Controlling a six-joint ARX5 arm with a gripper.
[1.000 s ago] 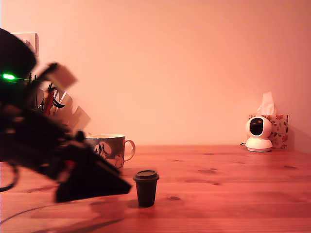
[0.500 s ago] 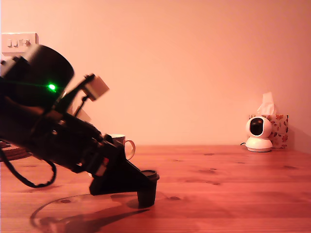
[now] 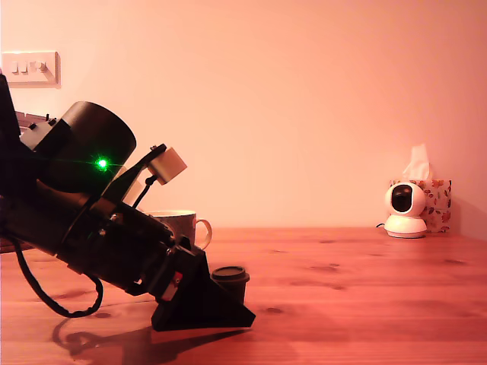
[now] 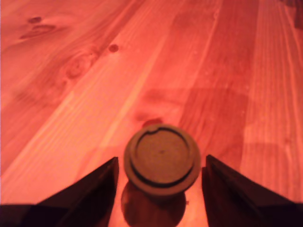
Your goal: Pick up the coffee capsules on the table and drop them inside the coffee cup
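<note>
— Dark brown, rim up, standing on the wooden table (image 3: pixel 365 289): that's the coffee capsule (image 4: pixel 162 160), sitting right between my fingers (image 4: pixel 90 189). Where do you have it from the side?

— Exterior view puts the capsule (image 3: pixel 230 278) at about five o'clock from the coffee cup (image 3: pixel 181 225), near it but apart. Your gripper (image 3: pixel 217 304) is tilted down, its tip resting on the table and hiding the pod's lower body. Are you clamped?

— No. My fingers stand apart, one on each side, with a sliver of table showing between each finger and the capsule's rim.

— Cup is upright behind your arm, handle toward three o'clock. Far off at three o'clock, by the wall, a small white camera (image 3: pixel 404 211) sits in front of a floral tissue box (image 3: pixel 437 199).
</note>
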